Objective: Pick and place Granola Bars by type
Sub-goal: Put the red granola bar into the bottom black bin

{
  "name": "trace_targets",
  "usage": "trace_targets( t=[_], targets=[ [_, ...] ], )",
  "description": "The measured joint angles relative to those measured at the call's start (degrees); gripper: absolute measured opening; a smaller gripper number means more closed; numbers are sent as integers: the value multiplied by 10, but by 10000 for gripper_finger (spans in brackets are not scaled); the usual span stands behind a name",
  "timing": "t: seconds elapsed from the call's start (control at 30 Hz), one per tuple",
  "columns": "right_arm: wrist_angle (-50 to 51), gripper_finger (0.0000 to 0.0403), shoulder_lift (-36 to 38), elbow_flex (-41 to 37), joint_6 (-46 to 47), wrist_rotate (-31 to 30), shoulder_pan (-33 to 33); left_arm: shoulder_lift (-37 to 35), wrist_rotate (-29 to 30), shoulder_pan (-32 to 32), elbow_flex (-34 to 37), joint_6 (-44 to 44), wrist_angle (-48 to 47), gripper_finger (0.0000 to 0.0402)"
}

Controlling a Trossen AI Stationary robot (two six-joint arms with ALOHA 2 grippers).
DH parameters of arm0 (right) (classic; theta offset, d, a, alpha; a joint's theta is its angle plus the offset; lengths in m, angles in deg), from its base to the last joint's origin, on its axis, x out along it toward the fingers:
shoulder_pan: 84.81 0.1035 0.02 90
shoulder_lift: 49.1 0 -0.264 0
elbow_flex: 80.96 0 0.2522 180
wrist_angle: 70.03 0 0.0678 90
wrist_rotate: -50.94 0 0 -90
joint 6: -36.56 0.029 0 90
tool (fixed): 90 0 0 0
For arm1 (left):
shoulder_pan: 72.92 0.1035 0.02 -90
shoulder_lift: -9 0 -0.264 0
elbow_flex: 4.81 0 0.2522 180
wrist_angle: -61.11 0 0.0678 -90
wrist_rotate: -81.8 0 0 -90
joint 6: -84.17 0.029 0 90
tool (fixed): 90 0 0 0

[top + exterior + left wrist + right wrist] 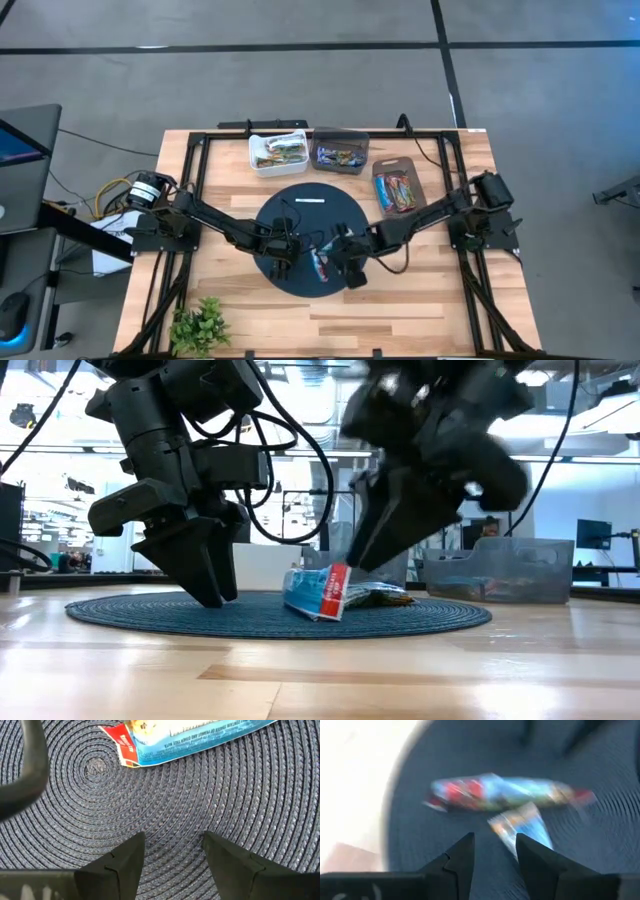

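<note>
Two granola bars lie on the round dark woven mat [300,215]. One is a blue bar [318,592] with a red end [125,745], which also shows in the left wrist view [200,735]. Another blue bar [378,597] lies just behind it. The blurred right wrist view shows a blue-and-red bar [505,792] and a second blue wrapper [522,827]. My left gripper [283,256] [174,847] is open. It points down, low over bare mat left of the bars. My right gripper [340,264] [494,847] is open and hangs above the bars from their right.
Along the far side stand a white tray [278,152] with brown-green bars, a dark tray [340,152] with blue bars and a brown tray [398,188] with orange-red bars. A thin white strip [310,200] lies on the mat. A small plant [200,325] stands at the near left corner.
</note>
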Motion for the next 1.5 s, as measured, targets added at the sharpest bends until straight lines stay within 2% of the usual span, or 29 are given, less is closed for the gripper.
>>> trace_targets(
  t=[0.2, 0.33, 0.43, 0.53, 0.6, 0.73, 0.93, 1.0, 1.3, 1.5],
  targets=[
    [-89, 138, 6, -5, -28, 4, 31, 0, 0, 0, 0, -2, 1, 202],
    [-125, 138, -13, -5, 23, 7, 33, 0, 3, 0, 0, -7, 2, 202],
    [-162, 144, -36, -4, 61, 32, 37, 1, 14, 0, 1, -3, 16, 202],
    [-175, 159, -58, -5, 65, 34, 50, 2, 24, 1, 1, 14, 37, 202],
    [-194, 173, -74, 4, 49, 14, 58, 2, 25, 1, 1, 18, 45, 202],
    [-199, 200, -82, 3, 14, -65, 74, 2, 26, 1, 2, 20, 48, 202],
    [-252, 225, -110, 6, 5, -73, 73, 2, 26, 1, 2, 20, 50, 202],
    [-242, 228, -117, 3, 2, -79, 71, 2, 26, 1, 2, 19, 50, 202],
    [-277, 208, -144, 11, -13, -109, 70, 2, 26, 1, 2, 14, 51, 202],
    [-276, 162, -145, 11, -16, -153, 70, 2, 26, 1, 1, 8, 51, 202]
  ],
)
